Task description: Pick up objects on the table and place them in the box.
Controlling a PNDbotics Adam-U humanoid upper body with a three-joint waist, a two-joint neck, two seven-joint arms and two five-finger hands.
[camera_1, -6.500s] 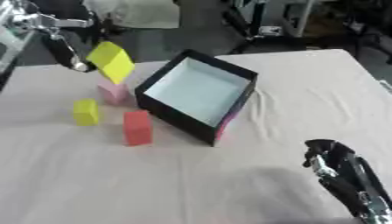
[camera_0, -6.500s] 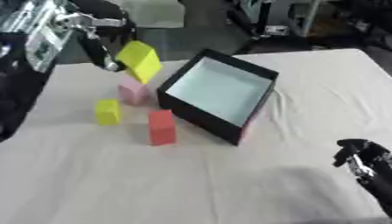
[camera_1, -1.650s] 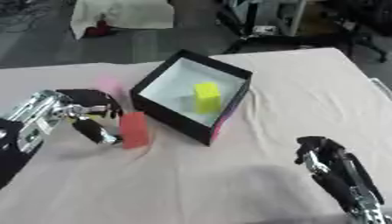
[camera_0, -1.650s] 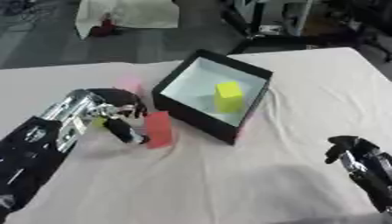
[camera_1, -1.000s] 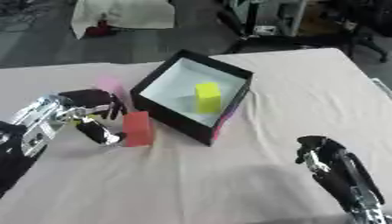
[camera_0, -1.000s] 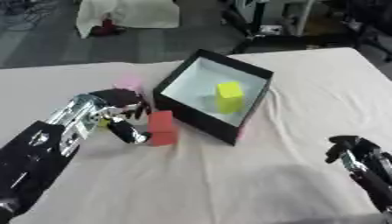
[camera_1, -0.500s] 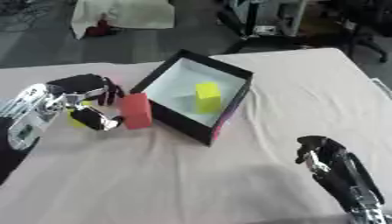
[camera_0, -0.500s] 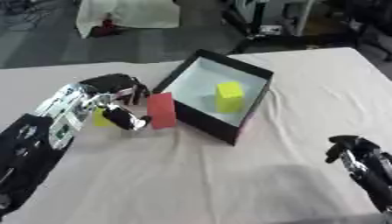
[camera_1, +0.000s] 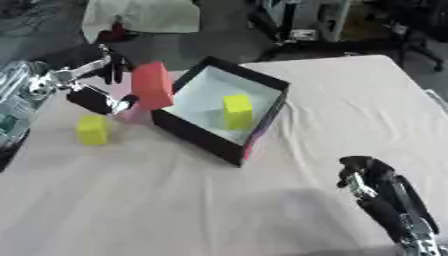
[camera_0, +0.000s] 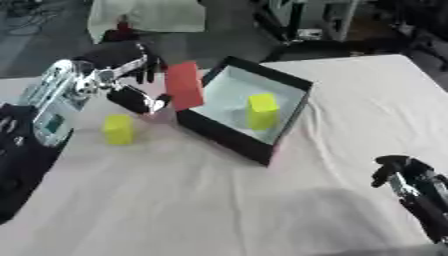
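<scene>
Left hand (camera_0: 131, 75) clamped on red block (camera_0: 185, 85), held in the air at the near-left wall of the black box (camera_0: 282, 129), probably to clear it. Yellow block (camera_0: 262, 109) already inside. Small yellow block (camera_0: 118, 129) and pink block (camera_1: 133, 114) wait on bench (camera_0: 219, 200). Right hand (camera_1: 372, 185) idle, lower right, fingers curled, empty.

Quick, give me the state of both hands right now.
Left hand: shut on the red block, held up beside the box.
Right hand: idle at the lower right, holding nothing; fingers cannot be told.
</scene>
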